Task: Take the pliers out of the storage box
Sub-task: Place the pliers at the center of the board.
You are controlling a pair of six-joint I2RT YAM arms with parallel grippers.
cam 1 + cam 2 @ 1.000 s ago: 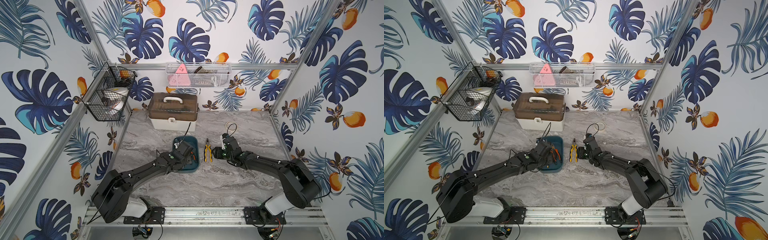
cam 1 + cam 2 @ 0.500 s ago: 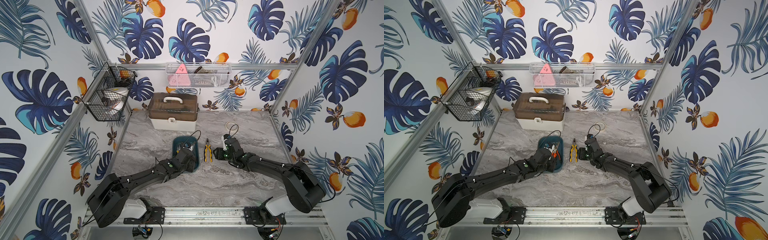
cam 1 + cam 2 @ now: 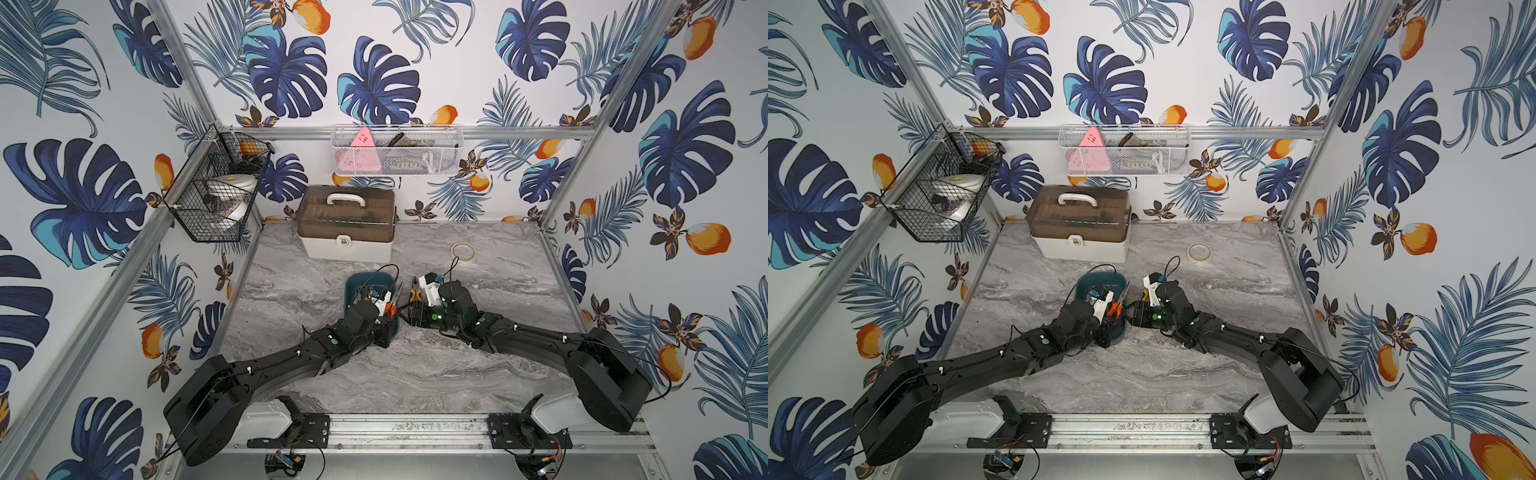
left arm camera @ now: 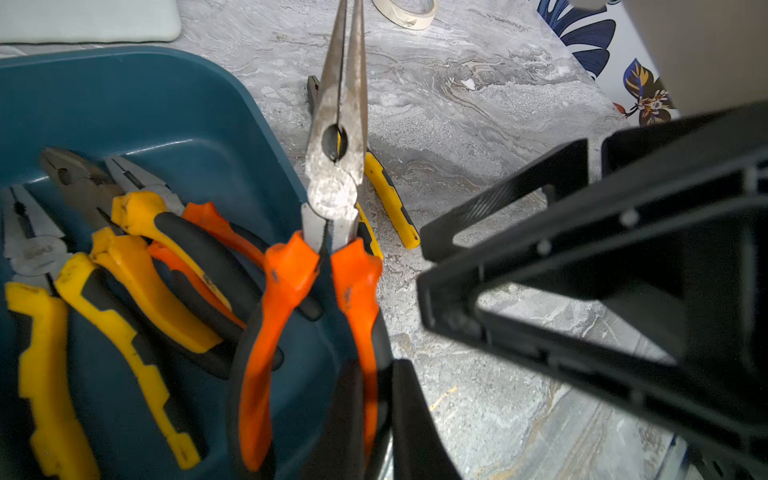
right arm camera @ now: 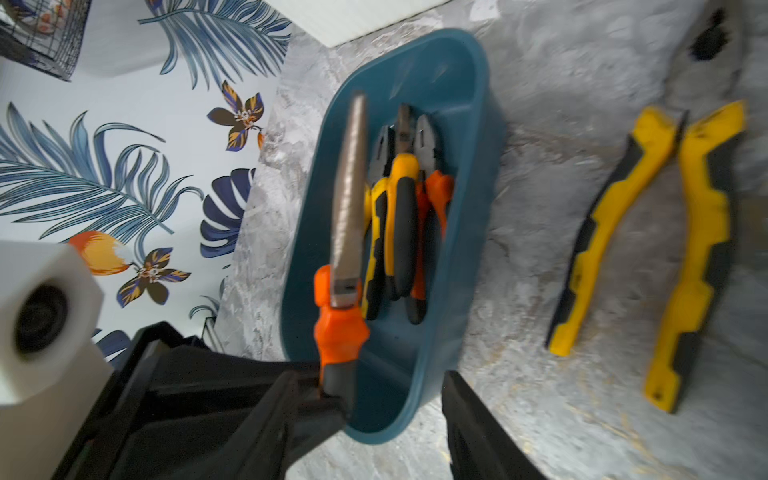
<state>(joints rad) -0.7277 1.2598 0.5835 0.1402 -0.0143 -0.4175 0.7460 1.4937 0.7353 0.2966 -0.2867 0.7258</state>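
Both grippers have drawn together over the past second, the left gripper (image 3: pixel 387 321) shifting from above the storage box (image 3: pixel 362 277) toward its right rim and the right gripper (image 3: pixel 404 315) sliding left to meet it, at the centre of both top views. The left jaws are clamped on the handles of orange-handled long-nose pliers (image 4: pixel 336 137), held above that rim with grey tips angled toward the back wall. The right jaws stand apart, holding nothing, just beside those handles. Inside the teal box lie three pliers (image 4: pixel 124 291), handles overlapping. A pair of yellow-handled pliers (image 5: pixel 706 216) rests on the marble table (image 3: pixel 415 374) just right of the box, partly hidden by the right arm in both top views. Farther back, a tape roll (image 4: pixel 409 21) lies right of centre, and a white case (image 3: pixel 365 249) stands against the rear wall.
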